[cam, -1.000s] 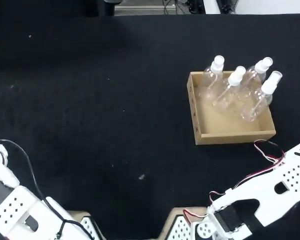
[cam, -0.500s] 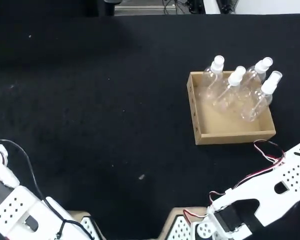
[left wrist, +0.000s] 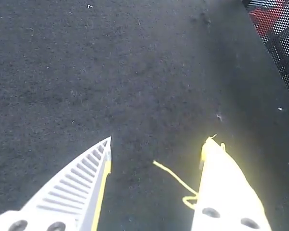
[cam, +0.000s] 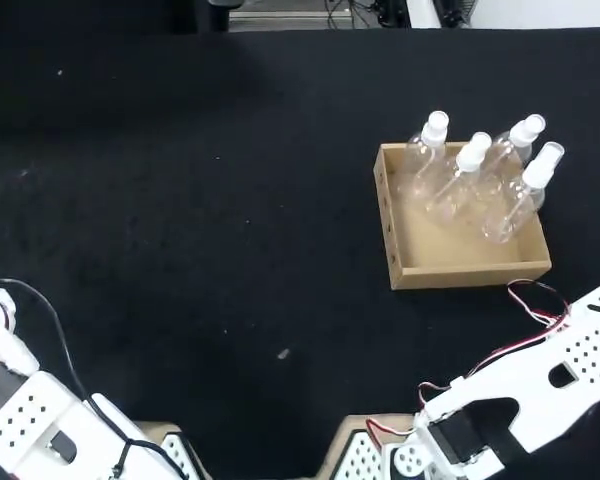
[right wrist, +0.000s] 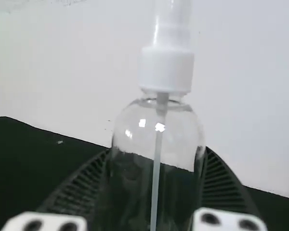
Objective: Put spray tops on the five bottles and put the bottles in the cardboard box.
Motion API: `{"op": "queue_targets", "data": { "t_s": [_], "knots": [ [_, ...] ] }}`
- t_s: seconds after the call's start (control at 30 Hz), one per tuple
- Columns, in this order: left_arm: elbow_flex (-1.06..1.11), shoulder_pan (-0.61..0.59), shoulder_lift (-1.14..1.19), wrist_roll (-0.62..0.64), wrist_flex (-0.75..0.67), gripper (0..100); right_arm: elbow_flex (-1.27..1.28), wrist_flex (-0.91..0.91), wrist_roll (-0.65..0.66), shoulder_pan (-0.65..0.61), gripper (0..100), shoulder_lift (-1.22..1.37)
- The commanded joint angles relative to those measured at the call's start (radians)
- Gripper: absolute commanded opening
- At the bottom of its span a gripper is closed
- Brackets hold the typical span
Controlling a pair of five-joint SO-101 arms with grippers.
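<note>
On table (cam: 180, 200), right of centre, cardboard box (cam: 470, 272), four bottles (cam: 467, 185) upright in its far half, fifth bottle (right wrist: 154, 144) between jaws of right gripper (right wrist: 156, 161), left gripper (left wrist: 156, 142) above table surface.

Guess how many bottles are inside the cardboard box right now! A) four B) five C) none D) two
A: the high view shows four bottles with white spray tops standing in the cardboard box, while the fifth bottle sits in the right gripper.
</note>
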Motion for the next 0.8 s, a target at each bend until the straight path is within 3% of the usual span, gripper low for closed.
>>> {"op": "queue_targets", "data": {
  "t_s": [0.0, 0.77],
  "knots": [
    [-0.036, 0.01, -0.014, 0.011, -0.003, 28, -0.038, -0.031, 0.005, -0.044, 20.9, -0.03],
    [-0.035, 0.008, -0.014, 0.011, -0.003, 28, 0.136, -0.029, -0.002, -0.046, 20.9, -0.236]
  ]
}}
